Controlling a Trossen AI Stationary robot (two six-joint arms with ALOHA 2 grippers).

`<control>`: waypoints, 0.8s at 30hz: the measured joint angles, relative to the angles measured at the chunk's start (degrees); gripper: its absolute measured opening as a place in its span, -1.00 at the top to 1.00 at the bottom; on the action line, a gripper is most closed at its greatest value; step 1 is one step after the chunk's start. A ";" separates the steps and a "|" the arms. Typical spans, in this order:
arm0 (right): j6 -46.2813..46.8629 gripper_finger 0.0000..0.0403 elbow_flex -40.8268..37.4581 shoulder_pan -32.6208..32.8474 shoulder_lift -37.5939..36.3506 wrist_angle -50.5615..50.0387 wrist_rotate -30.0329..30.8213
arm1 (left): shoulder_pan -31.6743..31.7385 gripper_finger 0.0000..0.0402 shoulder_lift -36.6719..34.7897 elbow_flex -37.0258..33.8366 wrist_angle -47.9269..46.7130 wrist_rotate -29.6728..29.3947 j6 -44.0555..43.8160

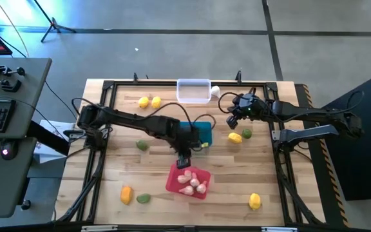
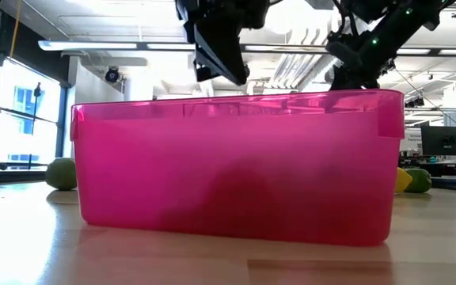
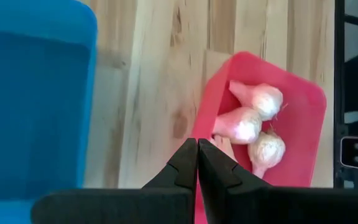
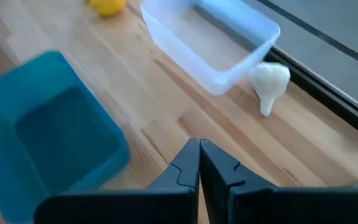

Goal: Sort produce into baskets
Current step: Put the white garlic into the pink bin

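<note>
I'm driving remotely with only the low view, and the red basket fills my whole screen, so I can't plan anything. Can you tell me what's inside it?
Observer: The red basket holds whitish-pink garlic bulbs, several of them, nothing else that I can see.
Operator: Where is the left gripper?
Observer: The left gripper is shut and empty, above the red basket's edge on the side toward the teal basket.
Operator: And the right one?
Observer: The right gripper is shut too, out over the table near the clear basket.
Operator: Any garlic left outside?
Observer: Yes, one loose bulb lies on the wood right beside the clear basket.
</note>
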 joint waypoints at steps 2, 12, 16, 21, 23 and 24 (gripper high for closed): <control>0.87 1.00 -0.02 0.00 0.06 1.56 -0.04 | 0.51 1.00 -0.24 0.01 0.09 -0.13 0.98; 0.79 1.00 -0.02 -2.26 0.06 4.99 -0.53 | 5.67 1.00 -0.21 -5.86 16.47 4.47 5.01; -1.04 1.00 -0.21 -5.70 0.06 4.83 -5.05 | 7.18 1.00 -0.22 -9.43 27.13 5.03 3.59; -2.42 1.00 -4.89 -11.32 0.10 11.67 -9.79 | 8.45 1.00 -0.42 -11.94 33.62 5.14 3.94; -2.42 1.00 -7.74 -14.09 0.58 17.25 -16.16 | 8.91 1.00 -0.62 -13.65 37.77 5.13 3.72; -2.45 1.00 -9.17 -15.31 1.04 19.43 -19.03 | 9.20 1.00 -0.62 -14.51 40.02 5.16 3.37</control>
